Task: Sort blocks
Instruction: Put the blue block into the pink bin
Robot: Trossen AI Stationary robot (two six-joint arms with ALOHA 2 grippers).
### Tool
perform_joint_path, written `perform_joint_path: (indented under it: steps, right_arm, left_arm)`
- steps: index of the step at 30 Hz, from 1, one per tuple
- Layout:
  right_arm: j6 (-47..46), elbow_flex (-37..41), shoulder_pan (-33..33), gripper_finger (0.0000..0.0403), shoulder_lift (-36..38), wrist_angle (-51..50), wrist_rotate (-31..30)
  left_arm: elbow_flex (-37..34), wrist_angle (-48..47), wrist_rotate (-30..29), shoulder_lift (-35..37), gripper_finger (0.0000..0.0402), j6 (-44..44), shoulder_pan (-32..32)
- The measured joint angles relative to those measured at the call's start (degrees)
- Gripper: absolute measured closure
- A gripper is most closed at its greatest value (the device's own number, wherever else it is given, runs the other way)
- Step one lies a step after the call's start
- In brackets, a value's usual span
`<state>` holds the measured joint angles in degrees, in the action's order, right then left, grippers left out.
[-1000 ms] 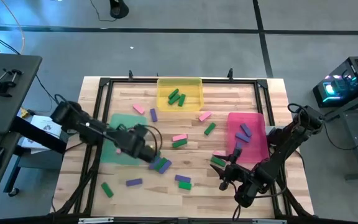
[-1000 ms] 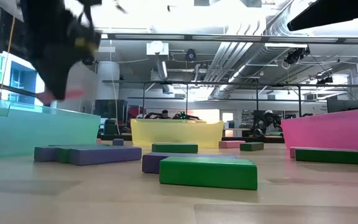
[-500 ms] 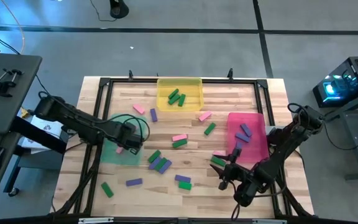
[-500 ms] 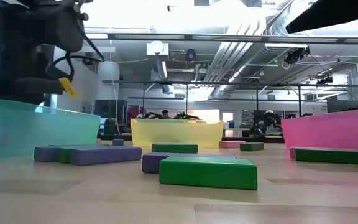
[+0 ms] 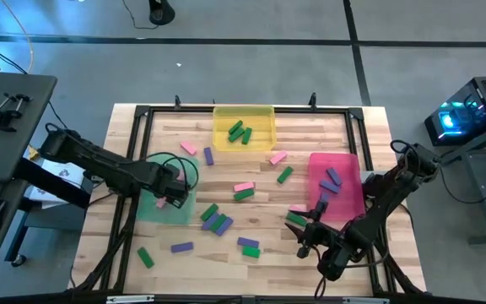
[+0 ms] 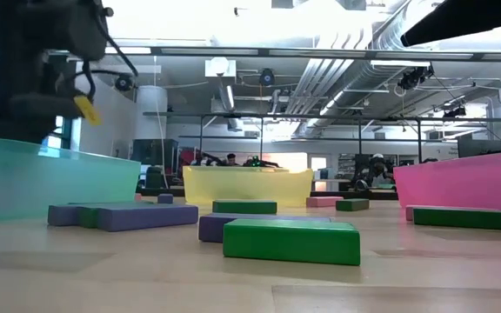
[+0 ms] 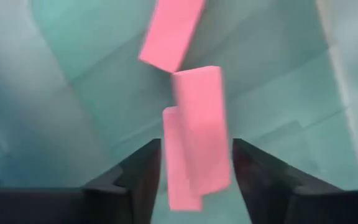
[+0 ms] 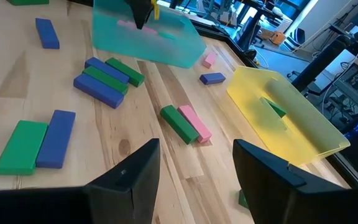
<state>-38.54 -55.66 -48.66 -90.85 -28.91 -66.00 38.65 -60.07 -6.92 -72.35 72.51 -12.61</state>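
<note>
The left tool hangs over the green tray, fingers spread and released; only its wrist view shows a pink block between them, long axis along the fingers, above two more pink blocks. Other blocks lie scattered at varied angles on the wooden table, some in the yellow tray and pink tray. The right tool hovers released near the front edge.
</note>
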Motion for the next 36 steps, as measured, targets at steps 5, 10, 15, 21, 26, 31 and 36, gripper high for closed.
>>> perform_joint_path:
  steps: [5,10,15,21,26,31,36]
  right_arm:
    - [0.0,0.0,0.46,0.0215,0.0,0.0,0.1]
    - [0.0,0.0,1.34,0.0215,0.0,0.02,0.23]
    - [0.0,0.0,1.82,0.0215,0.0,0.04,1.22]
    - [0.0,0.0,1.81,0.0215,0.0,0.07,1.4]
    - [0.0,0.0,1.81,0.0215,0.0,0.07,1.6]
    - [0.0,0.0,1.81,0.0215,0.0,0.07,1.58]
    - [-0.07,0.0,1.81,0.0215,0.0,0.07,1.61]
  left_arm:
    - [4.38,-5.58,-0.38,5.59,0.0182,3.25,0.01]
    - [10.83,-1.55,-9.43,8.25,0.0183,-0.99,0.0]
    - [12.93,10.26,-15.97,7.36,0.0191,-11.79,4.06]
    - [12.92,11.49,-13.96,2.31,0.0204,-21.76,16.07]
    - [12.9,10.8,-12.14,-3.31,0.0217,-25.88,28.61]
    - [12.88,13.06,-9.31,-9.09,0.0224,-30.66,39.6]
    - [12.86,18.91,-5.74,-13.57,0.0224,-35.54,44.68]
